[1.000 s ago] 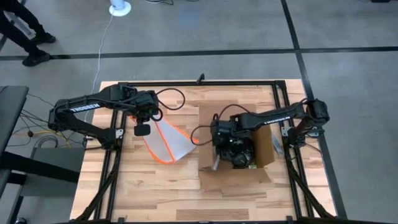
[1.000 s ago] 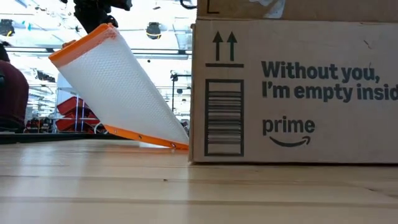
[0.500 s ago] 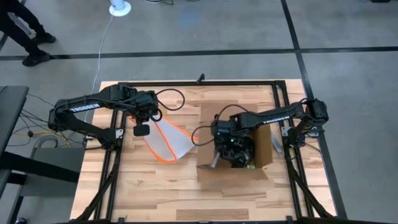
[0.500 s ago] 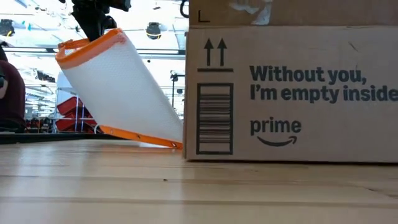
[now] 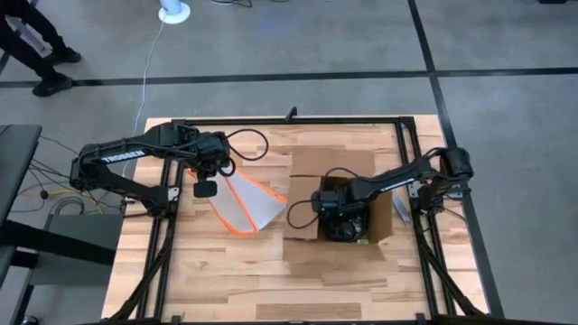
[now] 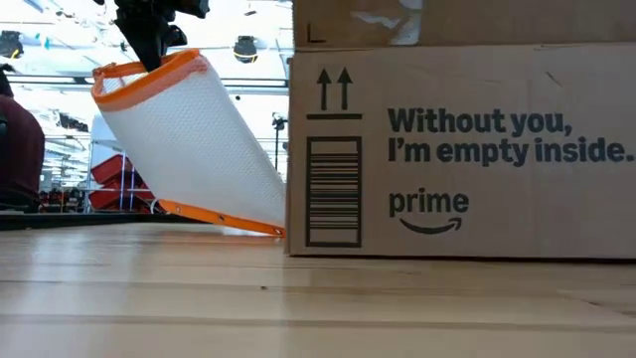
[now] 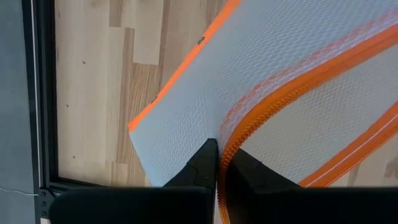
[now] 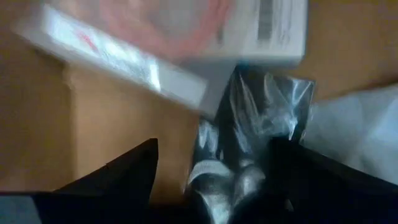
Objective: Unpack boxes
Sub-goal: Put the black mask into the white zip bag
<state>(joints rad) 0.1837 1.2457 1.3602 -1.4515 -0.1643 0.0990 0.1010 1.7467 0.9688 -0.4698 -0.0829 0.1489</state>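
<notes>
Two hands are busy: the right hand (image 5: 341, 219) is down inside the box (image 6: 462, 149) on the worktop (image 5: 235, 271), fingers apart over a shiny bag (image 8: 249, 149) (judging by its wrist view). It should close squarely, then lift straight. The left hand (image 7: 217, 163) is clamped on the pouch (image 5: 244, 204).

We see a light wooden table (image 5: 262, 271) of butcher-block planks, edged by a black metal frame (image 5: 287, 120). On it sits a brown cardboard box (image 5: 307, 226), flaps spread open, right of centre. Just beside the box on its left, an orange-edged clear pouch (image 5: 246, 206) leans tilted, its lower edge touching the wood close to the box's corner
</notes>
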